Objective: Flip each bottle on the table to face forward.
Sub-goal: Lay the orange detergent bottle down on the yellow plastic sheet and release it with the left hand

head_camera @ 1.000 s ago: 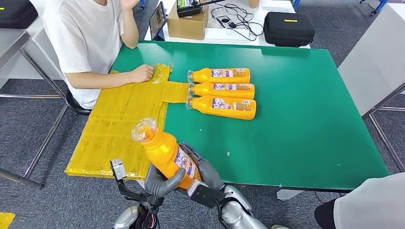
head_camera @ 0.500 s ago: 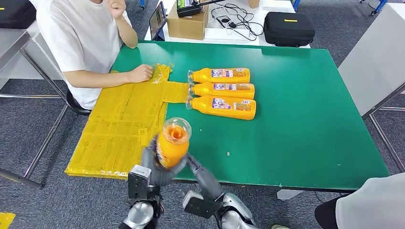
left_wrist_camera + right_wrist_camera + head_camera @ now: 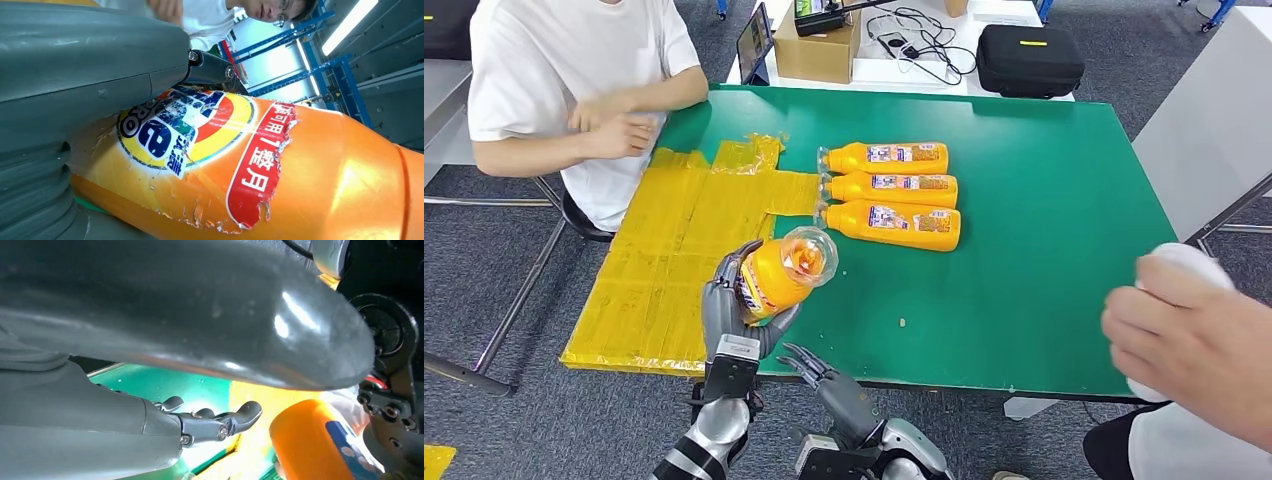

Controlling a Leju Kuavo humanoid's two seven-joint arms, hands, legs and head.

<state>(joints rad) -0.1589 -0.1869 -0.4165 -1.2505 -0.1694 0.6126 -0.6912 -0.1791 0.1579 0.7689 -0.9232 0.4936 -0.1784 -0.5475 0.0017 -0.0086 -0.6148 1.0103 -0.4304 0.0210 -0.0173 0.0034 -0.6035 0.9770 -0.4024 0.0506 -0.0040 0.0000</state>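
My left hand (image 3: 729,312) grips an orange bottle (image 3: 780,273) off the table, above its near left edge, with the clear cap tilted up and to the right. Up close, the left wrist view shows that bottle's torn label (image 3: 190,132) under my thumb (image 3: 90,55). My right hand (image 3: 822,372) hangs just below the bottle, fingers spread and holding nothing; its fingers (image 3: 210,422) show in the right wrist view beside the orange bottle (image 3: 310,445). Three more orange bottles (image 3: 889,190) lie side by side on the green table (image 3: 1044,250), caps pointing left.
A yellow sheet (image 3: 679,260) covers the table's left part. A person in a white shirt (image 3: 574,90) sits at the far left with both hands together. Another person's hand (image 3: 1194,330) holding something white reaches in at the right. A box (image 3: 819,45) and a black case (image 3: 1029,60) stand behind.
The bottle has tipped so its cap points up and right, still held by my left hand alone. My right hand stayed open and empty below. A person's hand came in at the right.
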